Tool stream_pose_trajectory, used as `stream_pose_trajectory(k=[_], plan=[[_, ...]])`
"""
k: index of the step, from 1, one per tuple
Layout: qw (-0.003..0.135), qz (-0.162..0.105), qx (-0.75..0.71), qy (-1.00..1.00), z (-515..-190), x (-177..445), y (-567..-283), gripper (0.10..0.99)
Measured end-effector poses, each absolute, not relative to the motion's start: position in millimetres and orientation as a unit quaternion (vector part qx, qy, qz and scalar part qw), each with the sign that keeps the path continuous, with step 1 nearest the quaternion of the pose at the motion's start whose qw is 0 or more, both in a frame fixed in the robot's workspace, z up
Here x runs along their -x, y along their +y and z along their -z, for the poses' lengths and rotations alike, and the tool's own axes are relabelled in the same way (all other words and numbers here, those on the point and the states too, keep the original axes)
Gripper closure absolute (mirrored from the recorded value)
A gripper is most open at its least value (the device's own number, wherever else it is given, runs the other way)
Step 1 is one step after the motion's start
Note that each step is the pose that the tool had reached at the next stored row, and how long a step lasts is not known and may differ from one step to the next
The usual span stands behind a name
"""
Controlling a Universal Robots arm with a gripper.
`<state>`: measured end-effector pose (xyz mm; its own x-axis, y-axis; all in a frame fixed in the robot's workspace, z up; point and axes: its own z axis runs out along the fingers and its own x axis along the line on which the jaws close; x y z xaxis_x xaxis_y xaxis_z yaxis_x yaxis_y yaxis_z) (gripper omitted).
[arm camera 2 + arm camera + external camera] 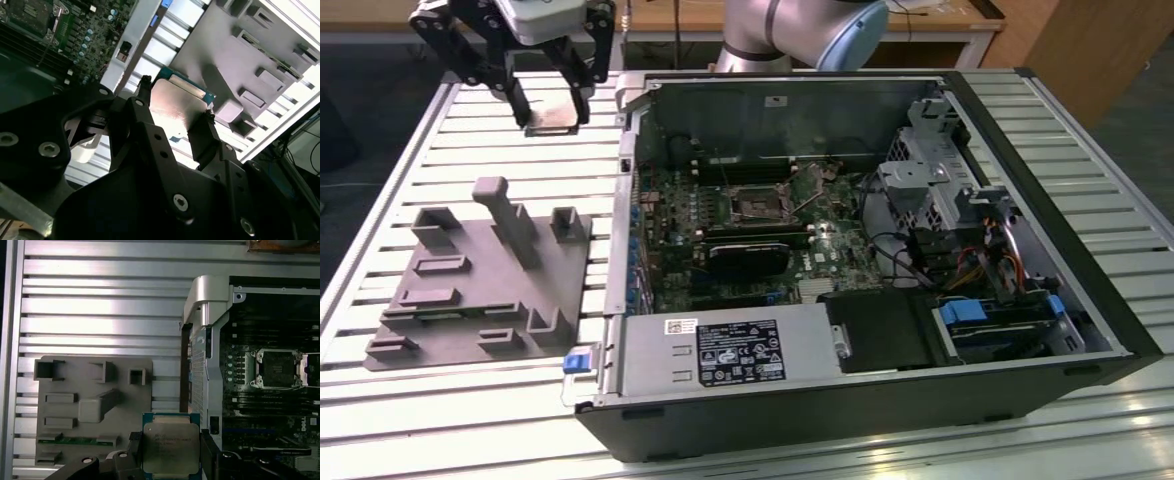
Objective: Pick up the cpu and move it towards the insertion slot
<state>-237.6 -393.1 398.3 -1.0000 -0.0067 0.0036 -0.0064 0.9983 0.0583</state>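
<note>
One gripper has its two fingers clamped on the edges of the one cpu, held in the air beyond the far end of the grey plastic fixture, outside the open computer case. One insertion slot lies on the motherboard inside that case, well apart from the cpu.
</note>
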Motion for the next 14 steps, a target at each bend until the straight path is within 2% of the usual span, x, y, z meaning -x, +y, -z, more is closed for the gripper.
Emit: stream_pose_trajectory(k=[14], plan=[[0.002, 0.029, -0.003, -1.000, -398, 210, -389, 0.541]])
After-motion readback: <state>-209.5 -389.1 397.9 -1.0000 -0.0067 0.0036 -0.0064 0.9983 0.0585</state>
